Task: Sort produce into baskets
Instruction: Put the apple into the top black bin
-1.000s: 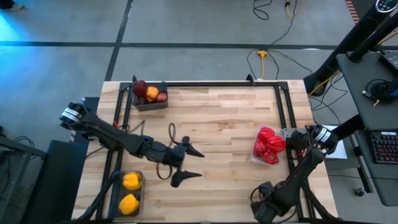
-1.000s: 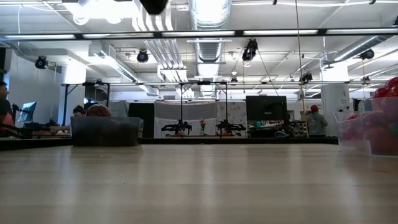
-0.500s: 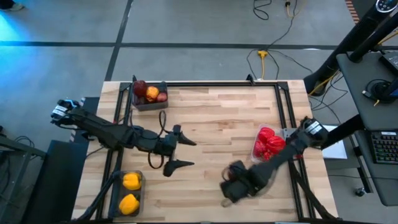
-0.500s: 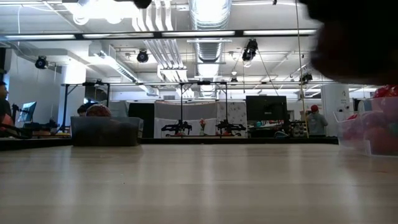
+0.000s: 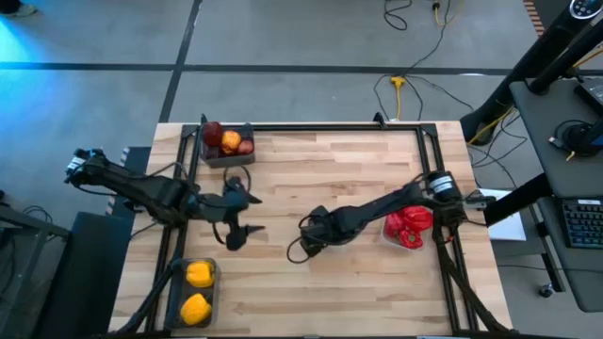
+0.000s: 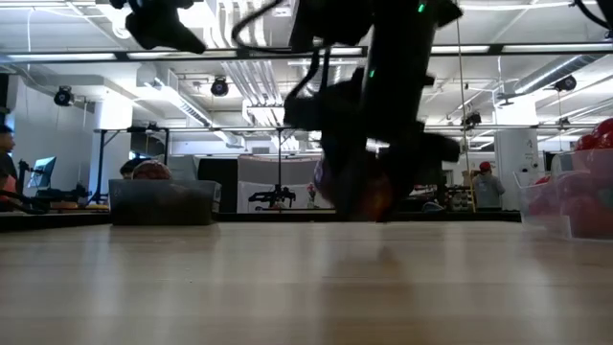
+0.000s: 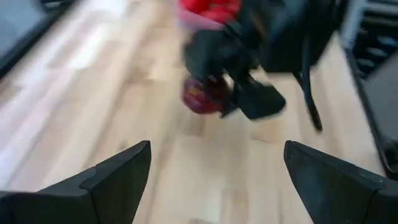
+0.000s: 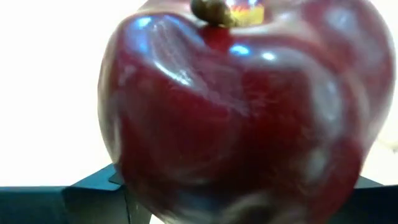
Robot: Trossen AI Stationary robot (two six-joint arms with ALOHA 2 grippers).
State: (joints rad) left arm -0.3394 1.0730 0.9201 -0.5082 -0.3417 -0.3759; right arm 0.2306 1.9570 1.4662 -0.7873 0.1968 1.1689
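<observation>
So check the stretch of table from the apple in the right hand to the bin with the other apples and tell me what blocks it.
Nothing visible blocks it. The right hand holds the dark red apple near mid-table; bare wood runs to the apple bin at the far left corner. The left hand hovers beside that line, open.

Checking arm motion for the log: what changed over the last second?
The right gripper swung from the near right corner out to mid-table, now around a dark red apple. The left gripper pulled back leftward, open. The three baskets' contents stayed put.
</observation>
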